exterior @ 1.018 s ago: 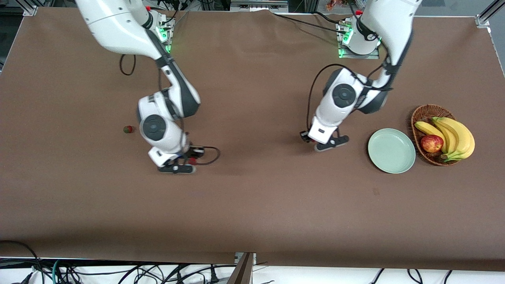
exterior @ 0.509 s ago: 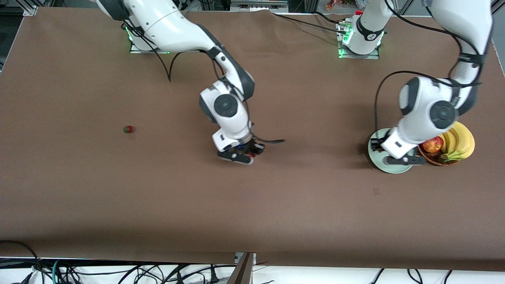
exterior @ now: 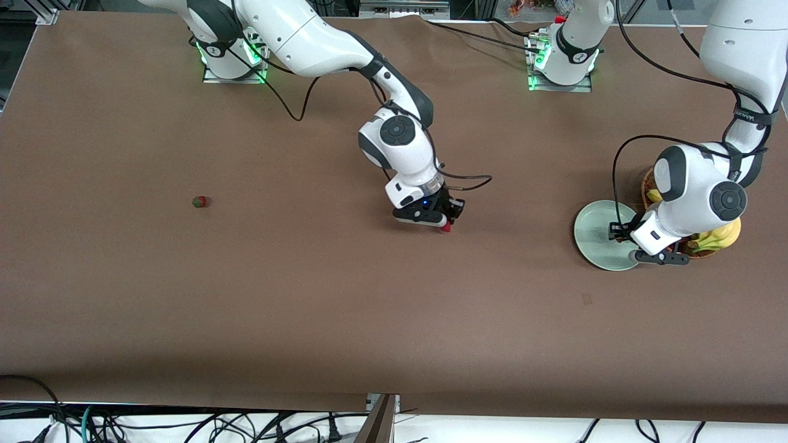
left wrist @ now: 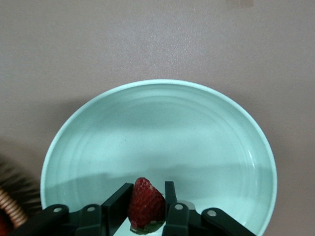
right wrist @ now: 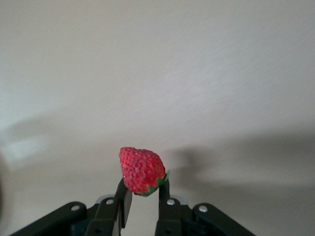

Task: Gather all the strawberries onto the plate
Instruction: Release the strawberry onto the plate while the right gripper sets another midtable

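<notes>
The pale mint plate [exterior: 592,237] lies toward the left arm's end of the table. My left gripper [exterior: 623,237] hangs low over the plate, shut on a red strawberry [left wrist: 146,204] with its green cap toward the wrist. In the left wrist view the plate [left wrist: 162,128] fills the frame under the left gripper [left wrist: 147,189]. My right gripper [exterior: 444,223] is over the bare middle of the table, shut on another strawberry [exterior: 446,227]. That berry [right wrist: 141,169] sticks out past the fingertips of the right gripper [right wrist: 143,184]. One more strawberry [exterior: 199,202] lies on the cloth toward the right arm's end.
A brown wicker basket [exterior: 646,184] with bananas [exterior: 723,237] stands beside the plate, mostly hidden by the left arm; its rim [left wrist: 10,209] shows in the left wrist view. Brown cloth covers the table [exterior: 308,307].
The left arm carried its strawberry from the table's middle to over the plate. The right arm carried its strawberry toward the plate's end. The lone berry stayed put.
</notes>
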Action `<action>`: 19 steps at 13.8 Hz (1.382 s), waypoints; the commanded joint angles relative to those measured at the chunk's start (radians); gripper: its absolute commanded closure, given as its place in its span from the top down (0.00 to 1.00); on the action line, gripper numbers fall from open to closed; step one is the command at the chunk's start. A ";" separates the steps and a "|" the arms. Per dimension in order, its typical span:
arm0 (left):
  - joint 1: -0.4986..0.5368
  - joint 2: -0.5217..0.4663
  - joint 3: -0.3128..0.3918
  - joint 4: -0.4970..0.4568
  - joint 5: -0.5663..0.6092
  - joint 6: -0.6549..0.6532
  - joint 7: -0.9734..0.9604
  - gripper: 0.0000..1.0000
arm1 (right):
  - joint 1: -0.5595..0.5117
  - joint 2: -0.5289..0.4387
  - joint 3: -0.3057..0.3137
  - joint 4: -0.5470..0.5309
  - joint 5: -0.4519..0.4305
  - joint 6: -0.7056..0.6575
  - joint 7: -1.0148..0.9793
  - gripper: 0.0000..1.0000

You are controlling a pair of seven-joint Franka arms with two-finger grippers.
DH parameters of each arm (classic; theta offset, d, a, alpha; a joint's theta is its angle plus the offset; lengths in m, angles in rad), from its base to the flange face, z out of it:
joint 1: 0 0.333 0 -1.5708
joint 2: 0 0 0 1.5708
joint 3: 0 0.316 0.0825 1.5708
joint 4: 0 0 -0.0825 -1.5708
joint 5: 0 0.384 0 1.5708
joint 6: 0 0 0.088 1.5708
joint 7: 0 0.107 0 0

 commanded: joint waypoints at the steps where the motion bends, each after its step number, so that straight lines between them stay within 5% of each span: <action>1: 0.009 -0.013 -0.016 0.013 0.028 -0.007 0.012 0.88 | 0.029 0.091 0.018 0.093 0.010 0.095 0.067 0.15; 2: 0.009 -0.019 -0.016 0.014 0.028 -0.010 0.012 1.00 | 0.042 0.108 0.018 0.091 0.010 0.142 0.071 0.16; 3: 0.009 -0.033 -0.018 0.014 0.028 -0.014 0.010 1.00 | 0.047 0.122 0.018 0.091 0.010 0.164 0.071 0.21; 5: 0.006 -0.068 -0.025 0.019 0.028 -0.021 0.002 1.00 | 0.050 0.116 0.015 0.091 0.007 0.159 0.068 1.00; 7: -0.001 -0.095 -0.030 0.045 0.022 -0.074 -0.002 1.00 | 0.036 0.090 0.012 0.093 0.012 0.092 0.074 1.00; 10: -0.007 -0.093 -0.062 0.147 0.009 -0.238 -0.025 1.00 | -0.069 -0.010 0.019 0.130 0.010 -0.183 0.042 1.00; 13: -0.011 -0.085 -0.152 0.212 0.006 -0.338 -0.172 1.00 | -0.190 -0.094 0.042 0.130 0.013 -0.421 -0.188 1.00; 16: -0.050 -0.040 -0.251 0.259 -0.036 -0.332 -0.324 1.00 | -0.311 -0.153 0.041 0.125 0.013 -0.636 -0.415 1.00; 19: -0.193 0.013 -0.255 0.306 -0.038 -0.318 -0.546 1.00 | -0.442 -0.174 0.036 0.125 0.009 -0.802 -0.610 1.00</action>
